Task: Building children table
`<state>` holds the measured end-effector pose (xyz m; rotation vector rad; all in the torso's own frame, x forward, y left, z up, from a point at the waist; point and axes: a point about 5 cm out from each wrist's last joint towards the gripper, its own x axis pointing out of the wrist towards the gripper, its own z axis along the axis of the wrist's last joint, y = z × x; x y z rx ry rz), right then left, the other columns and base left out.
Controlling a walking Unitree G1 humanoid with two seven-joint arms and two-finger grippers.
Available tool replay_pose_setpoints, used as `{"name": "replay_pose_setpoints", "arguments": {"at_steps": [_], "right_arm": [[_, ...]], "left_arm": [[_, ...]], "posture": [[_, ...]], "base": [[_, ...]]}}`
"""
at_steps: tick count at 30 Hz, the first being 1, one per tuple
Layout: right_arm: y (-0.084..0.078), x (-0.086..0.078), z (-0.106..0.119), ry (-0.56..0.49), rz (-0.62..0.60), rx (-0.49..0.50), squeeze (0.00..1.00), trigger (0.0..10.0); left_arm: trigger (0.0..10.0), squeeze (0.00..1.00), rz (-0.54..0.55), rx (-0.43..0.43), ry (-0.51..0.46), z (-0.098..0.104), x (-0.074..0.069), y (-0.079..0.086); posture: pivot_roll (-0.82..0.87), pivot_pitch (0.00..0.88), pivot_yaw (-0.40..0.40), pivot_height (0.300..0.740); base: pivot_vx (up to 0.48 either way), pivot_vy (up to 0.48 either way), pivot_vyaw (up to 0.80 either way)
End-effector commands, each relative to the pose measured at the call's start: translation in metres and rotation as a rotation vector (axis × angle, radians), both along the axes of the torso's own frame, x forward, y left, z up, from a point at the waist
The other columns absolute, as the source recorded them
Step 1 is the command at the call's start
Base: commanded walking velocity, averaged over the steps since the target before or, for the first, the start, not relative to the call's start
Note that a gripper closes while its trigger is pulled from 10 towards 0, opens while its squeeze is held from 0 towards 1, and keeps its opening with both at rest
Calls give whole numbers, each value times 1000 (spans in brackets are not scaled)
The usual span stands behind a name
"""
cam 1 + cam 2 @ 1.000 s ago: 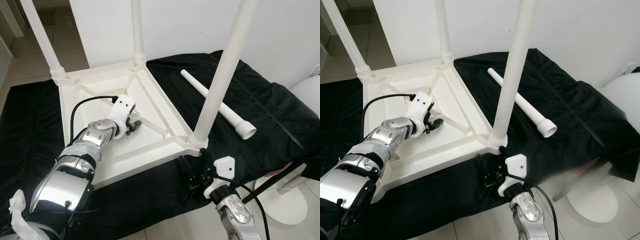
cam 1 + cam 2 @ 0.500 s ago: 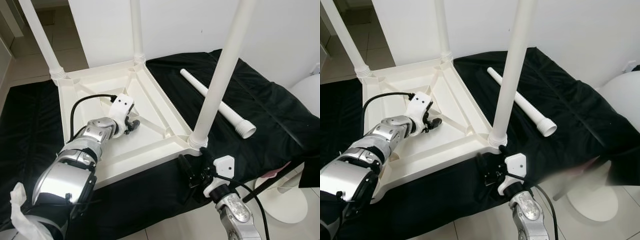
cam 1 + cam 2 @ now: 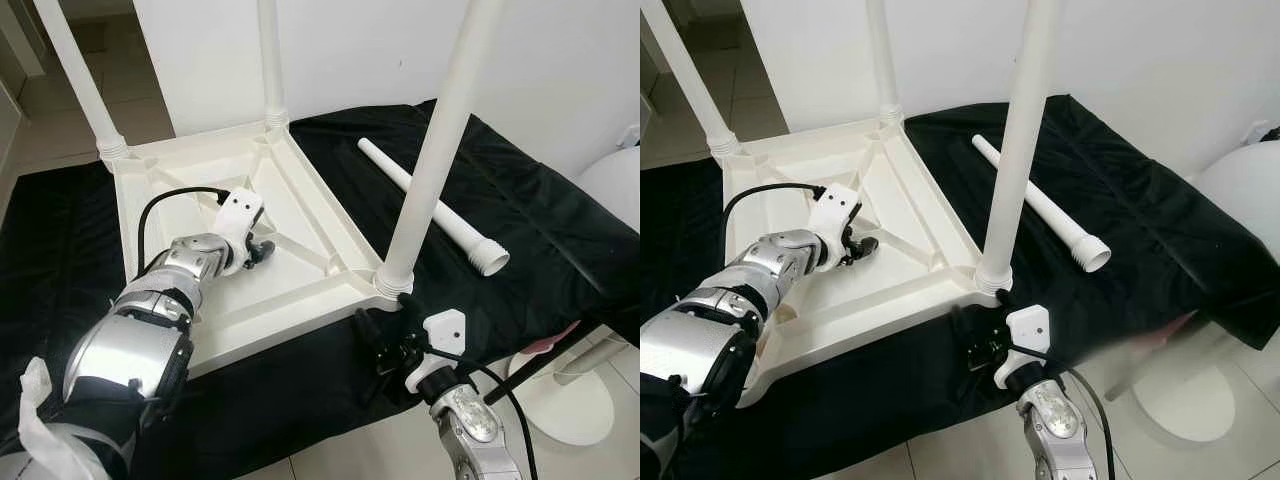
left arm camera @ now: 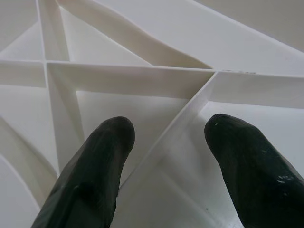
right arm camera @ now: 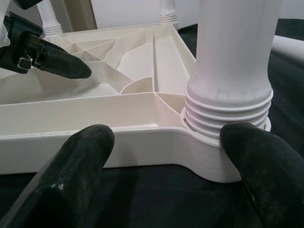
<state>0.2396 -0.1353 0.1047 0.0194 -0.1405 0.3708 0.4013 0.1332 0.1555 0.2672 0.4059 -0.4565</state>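
Note:
A white plastic children's table (image 3: 300,215) lies upside down on a black cloth (image 3: 560,250). Three white legs stand screwed into its corners: far left (image 3: 85,90), far middle (image 3: 270,60) and near right (image 3: 430,170). A fourth leg (image 3: 430,205) lies loose on the cloth to the right. My left gripper (image 3: 262,250) is inside the table's underside, open, its fingers (image 4: 90,175) straddling a rib (image 4: 175,123). My right gripper (image 3: 385,335) hovers open just in front of the near right corner, with the leg's threaded base (image 5: 228,109) between and beyond its fingers (image 5: 76,171).
A white round pedestal base (image 3: 570,400) stands on the tiled floor at the right, past the cloth's edge. A white wall (image 3: 350,40) runs close behind the table. Crumpled white material (image 3: 35,420) sits by my left shoulder.
The whole picture has drifted a few pixels, so the camera moved. Both grippers keep their places relative to the table.

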Motion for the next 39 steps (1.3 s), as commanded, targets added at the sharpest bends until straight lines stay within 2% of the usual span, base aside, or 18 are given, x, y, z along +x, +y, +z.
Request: {"name": "replay_pose_setpoints", "arguments": {"at_steps": [1, 12, 28, 32, 35, 37, 38, 39], "right_arm": [[2, 2, 0, -5, 2, -6, 0, 10000], [5, -3, -1, 0, -8, -6, 0, 10000], [6, -16, -5, 30, -10, -8, 0, 10000], [6, -19, -5, 38, -9, -8, 0, 10000], [7, -20, -5, 39, -9, -9, 0, 10000], [7, -22, -5, 42, -11, -10, 0, 10000], [7, -23, -6, 47, -12, -10, 0, 10000], [7, -23, -6, 47, -12, -10, 0, 10000]], "left_arm": [[10000, 0, 137, 68, -52, 2, 4, 6], [10000, 0, 121, 84, -43, -4, 2, -3], [10000, 0, 146, 76, 14, -22, -5, -2], [10000, 0, 163, 0, 61, -24, -6, 0], [10000, 0, 161, -11, 68, -24, -6, 0], [10000, 0, 142, -66, 106, -25, -8, -2], [4902, 0, 120, -110, 139, -27, -9, -4], [4902, 0, 120, -110, 139, -27, -9, -4]], "posture": [[-117, 53, 59, 740], [-131, 79, 73, 740], [-134, 132, 72, 740], [-133, 155, 76, 740], [-133, 159, 78, 740], [-134, 171, 80, 740], [-136, 177, 82, 740], [-136, 177, 82, 740]], "base": [[0, 0, 0], [0, 0, 0], [0, 0, 0], [0, 0, 0], [0, 0, 0], [0, 0, 0], [0, 0, 0], [0, 0, 0]]}}
